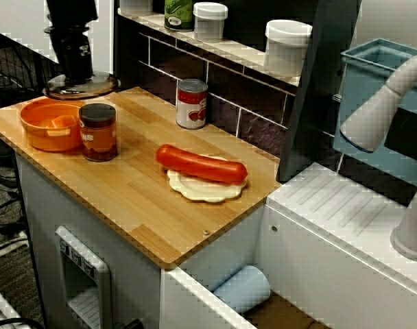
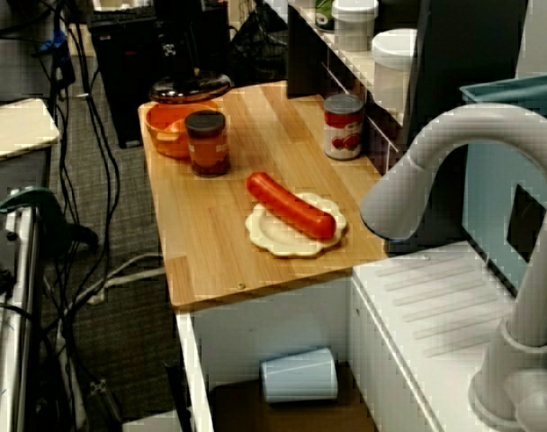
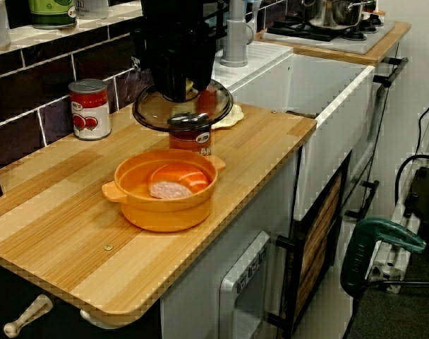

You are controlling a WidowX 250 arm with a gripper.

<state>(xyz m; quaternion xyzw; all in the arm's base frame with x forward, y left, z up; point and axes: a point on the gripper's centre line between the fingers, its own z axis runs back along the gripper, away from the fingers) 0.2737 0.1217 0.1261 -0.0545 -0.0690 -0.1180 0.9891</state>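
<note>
My black gripper [image 3: 180, 83] is shut on the knob of a round glass lid [image 3: 183, 107], holding it level in the air. In the view from the counter's end, the lid hangs just above and behind an orange pot [image 3: 165, 187] that has food pieces inside. The view from the front shows the gripper [image 1: 73, 67], lid [image 1: 81, 86] and pot [image 1: 49, 125] at the counter's left end. The faucet-side view shows the lid [image 2: 191, 88] over the pot [image 2: 168, 132]. A brown jar [image 1: 99, 131] stands right beside the pot. The lid's knob hides my fingertips.
A red sausage [image 1: 201, 164] lies on a cream plate [image 1: 207, 188] mid-counter. A red can [image 1: 192, 103] stands by the tiled back wall, with jars on the shelf [image 1: 215, 44] above. A grey faucet [image 1: 380, 103], white sink top [image 1: 346, 212] and blue rack [image 1: 394, 62] are to the right.
</note>
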